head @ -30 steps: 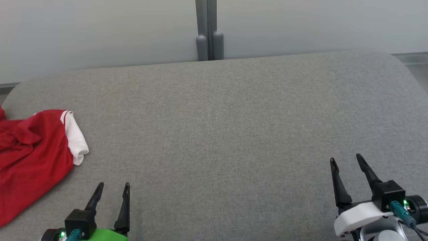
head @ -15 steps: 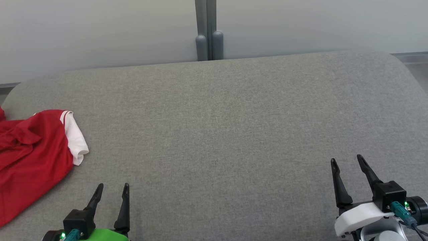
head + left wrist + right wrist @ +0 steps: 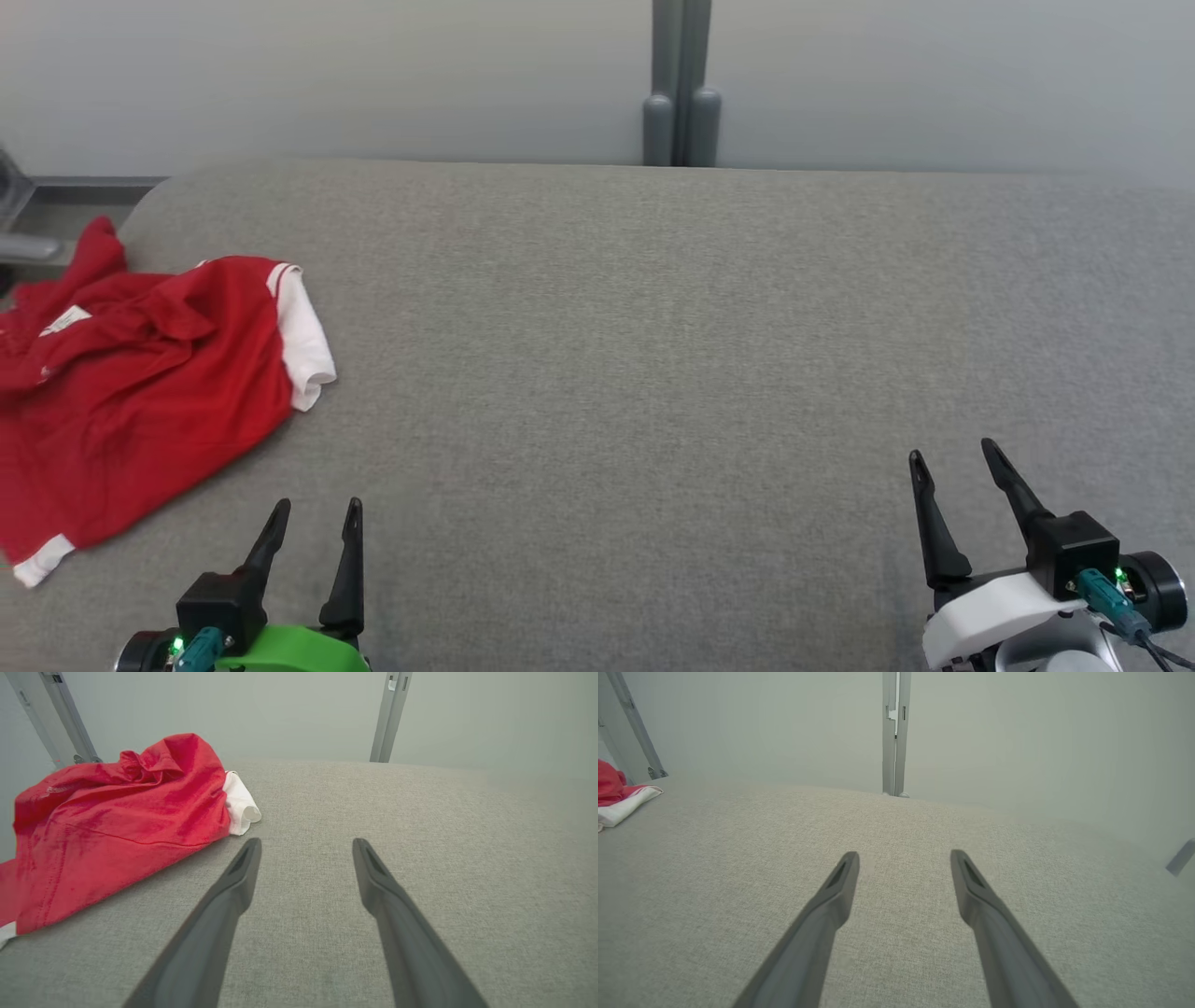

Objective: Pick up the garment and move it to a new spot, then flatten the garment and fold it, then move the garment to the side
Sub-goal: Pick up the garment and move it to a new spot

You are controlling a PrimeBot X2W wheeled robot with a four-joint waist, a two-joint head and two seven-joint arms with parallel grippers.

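A crumpled red garment (image 3: 140, 392) with white sleeve cuffs lies at the left end of the grey padded table (image 3: 653, 373), reaching the table's left edge. In the left wrist view the garment (image 3: 117, 816) sits ahead and to the left of the fingers. My left gripper (image 3: 316, 509) hovers open near the front edge, a little right of the garment and apart from it. My right gripper (image 3: 952, 457) is open at the lower right, far from the garment. In the right wrist view a corner of the garment (image 3: 616, 795) shows at the far left.
A grey post (image 3: 681, 89) stands behind the table's far edge against a pale wall. A metal frame piece (image 3: 23, 210) shows past the table's left corner. The table's rounded left corner lies just behind the garment.
The head camera has turned left, so the whole picture has shifted right and more of the garment shows. Both grippers stay open in about the same place.
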